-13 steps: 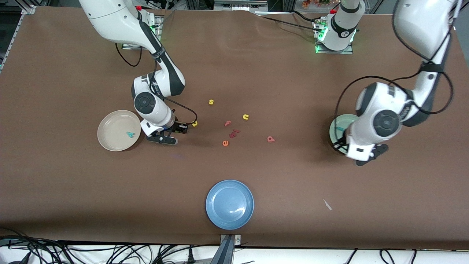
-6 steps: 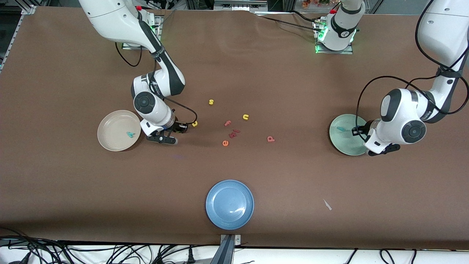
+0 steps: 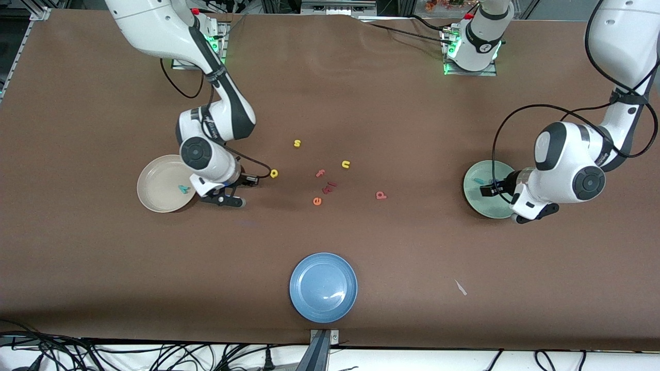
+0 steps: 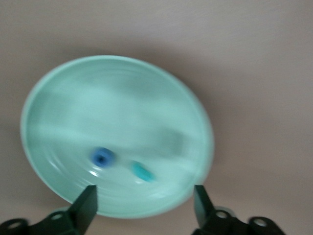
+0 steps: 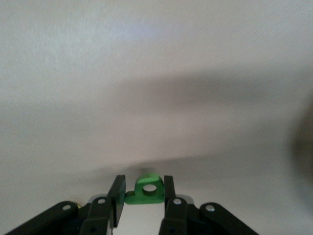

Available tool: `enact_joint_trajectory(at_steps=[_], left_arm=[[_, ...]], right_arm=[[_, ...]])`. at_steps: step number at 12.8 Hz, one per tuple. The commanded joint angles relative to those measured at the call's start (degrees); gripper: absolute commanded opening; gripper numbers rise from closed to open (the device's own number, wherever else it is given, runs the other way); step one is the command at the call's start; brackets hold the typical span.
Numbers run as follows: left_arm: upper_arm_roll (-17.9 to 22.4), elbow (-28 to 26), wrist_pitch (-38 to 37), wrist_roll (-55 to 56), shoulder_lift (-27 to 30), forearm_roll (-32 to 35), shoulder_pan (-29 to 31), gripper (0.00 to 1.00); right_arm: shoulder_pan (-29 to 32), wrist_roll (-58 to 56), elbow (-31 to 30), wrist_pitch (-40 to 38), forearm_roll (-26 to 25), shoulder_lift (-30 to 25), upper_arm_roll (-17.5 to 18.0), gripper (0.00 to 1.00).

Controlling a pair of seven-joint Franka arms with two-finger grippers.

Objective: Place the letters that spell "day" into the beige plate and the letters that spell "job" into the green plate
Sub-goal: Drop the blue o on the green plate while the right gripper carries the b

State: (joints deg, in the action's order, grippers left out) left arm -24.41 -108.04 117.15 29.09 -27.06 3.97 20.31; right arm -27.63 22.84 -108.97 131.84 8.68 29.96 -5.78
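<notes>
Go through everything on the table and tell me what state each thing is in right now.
left gripper: open, over the green plate
blue "o": in green plate
teal "j": in green plate
right gripper: shut on green letter
beige plate: holds teal "y"
blue plate: empty

Table (image 3: 103, 268): matt brown covering, smooth, with faint creases along the edge by the arm bases. Blue plate (image 3: 323, 287): glossy, with a bright highlight on its floor. Green plate (image 4: 117, 93): smooth pale mint surface with a soft sheen and faint concentric rings. Beige plate (image 3: 157, 178): smooth cream finish, duller than the blue plate. Toy letters, such as the yellow "s" (image 3: 297, 143) and the green letter (image 5: 145, 190): solid-coloured, plastic-looking, matt. Arm shells (image 3: 562, 162): glossy white plastic with black joint bands. Fingers (image 5: 116, 198): matt black. Cables (image 3: 510, 126): black, smooth.
</notes>
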Motion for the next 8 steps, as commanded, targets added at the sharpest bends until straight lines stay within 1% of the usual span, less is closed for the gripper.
enact_joint_trajectory(at_steps=[1,3,5,6,7,8], left_arm=[[-7.1,-0.4,0.1,18.4,1.9,-1.2,-1.4,1.00],[-7.8,1.2,3.7,30.1,0.0,-1.7,-6.5,1.00],[-7.4,3.0,11.9,43.3,-4.1,-0.9,-11.4,1.00],[-6.7,4.1,15.4,49.3,-6.5,0.5,-14.3,1.00],[-4.8,5.8,16.4,54.7,-8.5,3.7,-16.8,0.99],[-3.8,8.8,16.4,60.2,-11.2,6.2,-19.6,0.98]], right_arm=[[0.2,-11.8,-0.2,-6.0,-0.1,-3.6,-5.5,0.24],[0.2,-19.4,-1.7,-7.3,-0.1,-5.3,-9.1,0.24],[0.2,-26.9,-3.9,-6.4,-0.1,-6.2,-12.7,0.24],[0.2,-31.1,-4.8,-5.5,0.0,-6.3,-14.3,0.24],[0.3,-33.9,-6.1,-3.4,0.0,-6.4,-15.8,0.24],[0.3,-36.2,-7.9,-0.6,0.3,-6.4,-16.5,0.25]])
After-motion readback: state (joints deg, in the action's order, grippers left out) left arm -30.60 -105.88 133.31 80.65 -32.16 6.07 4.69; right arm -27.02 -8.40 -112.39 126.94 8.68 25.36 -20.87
